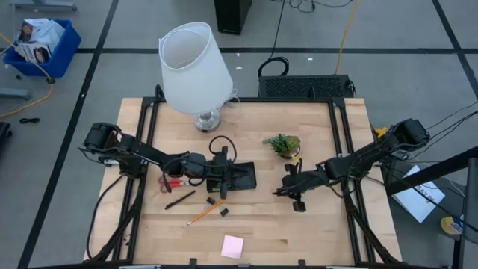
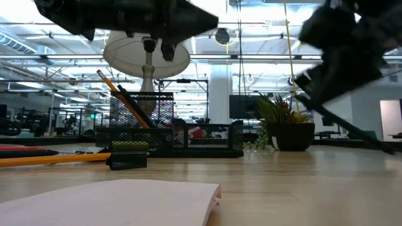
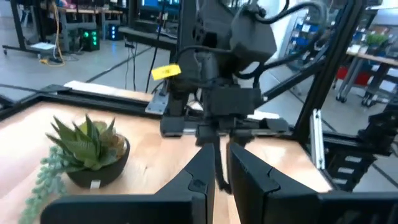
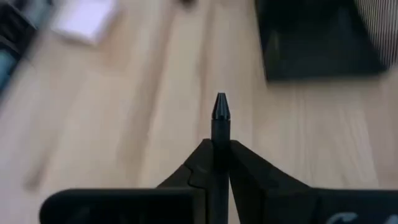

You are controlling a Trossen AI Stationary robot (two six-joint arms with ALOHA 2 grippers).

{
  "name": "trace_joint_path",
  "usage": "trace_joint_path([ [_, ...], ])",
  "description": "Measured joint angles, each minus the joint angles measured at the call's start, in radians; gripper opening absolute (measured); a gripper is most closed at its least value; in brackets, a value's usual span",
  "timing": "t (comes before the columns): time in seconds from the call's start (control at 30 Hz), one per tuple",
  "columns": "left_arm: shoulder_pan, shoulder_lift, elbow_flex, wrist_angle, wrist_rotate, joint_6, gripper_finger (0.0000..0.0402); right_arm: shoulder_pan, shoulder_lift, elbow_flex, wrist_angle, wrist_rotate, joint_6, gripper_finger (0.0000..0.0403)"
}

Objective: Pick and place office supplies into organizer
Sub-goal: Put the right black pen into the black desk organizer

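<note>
Pen (image 4: 221,121) clamped in R gripper (image 1: 287,184); L gripper (image 1: 222,176) held over organizer (image 1: 240,176).

R fingers (image 4: 249,168) are pressed onto the pen, tip seen poking out in the wrist view; rest of the shaft is hidden. L fingers (image 3: 252,177) are nearly together, with nothing between them. Organizer is partly covered by L arm; a pencil (image 2: 122,95) is seen leaning in its mesh cup. Pad (image 1: 232,246) lies near the front edge, blurred in the R wrist view. Scissors (image 1: 170,181) mostly hidden under L arm.
</note>
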Motion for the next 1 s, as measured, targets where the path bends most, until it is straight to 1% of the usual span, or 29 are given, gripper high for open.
trace_joint_path([
  [0.13, -0.012, -0.104, -0.016, -0.090, 0.001, 0.015, 0.0049, 0.000, -0.001, 0.001, 0.128, 0.003, -0.067, 0.0026],
  [0.23, -0.034, -0.203, -0.052, -0.135, 0.001, 0.055, 0.0049, -0.001, -0.001, 0.001, 0.217, 0.029, -0.118, 0.0030],
  [0.3, -0.054, -0.264, -0.086, -0.137, 0.000, 0.100, 0.0049, -0.001, -0.001, 0.001, 0.266, 0.064, -0.159, 0.0031],
  [0.4, -0.094, -0.374, -0.146, -0.153, -0.054, 0.155, 0.0049, -0.001, -0.001, 0.001, 0.342, 0.103, -0.223, 0.0027],
  [0.5, -0.126, -0.476, -0.211, -0.153, -0.111, 0.168, 0.0049, -0.012, 0.000, 0.001, 0.430, 0.103, -0.276, 0.0025],
  [0.6, -0.150, -0.572, -0.276, -0.153, -0.135, 0.189, 0.0049, -0.033, 0.021, 0.002, 0.555, 0.103, -0.316, 0.0029],
  [0.73, -0.163, -0.672, -0.340, -0.149, -0.139, 0.196, 0.0049, -0.071, 0.088, 0.002, 0.735, 0.100, -0.381, 0.0034],
  [0.87, -0.168, -0.743, -0.376, -0.149, -0.136, 0.196, 0.0049, -0.105, 0.194, 0.002, 0.944, 0.094, -0.431, 0.0030],
  [1.0, -0.182, -0.784, -0.397, -0.157, -0.133, 0.199, 0.0049, -0.145, 0.295, 0.011, 1.148, 0.024, -0.446, 0.0028],
])
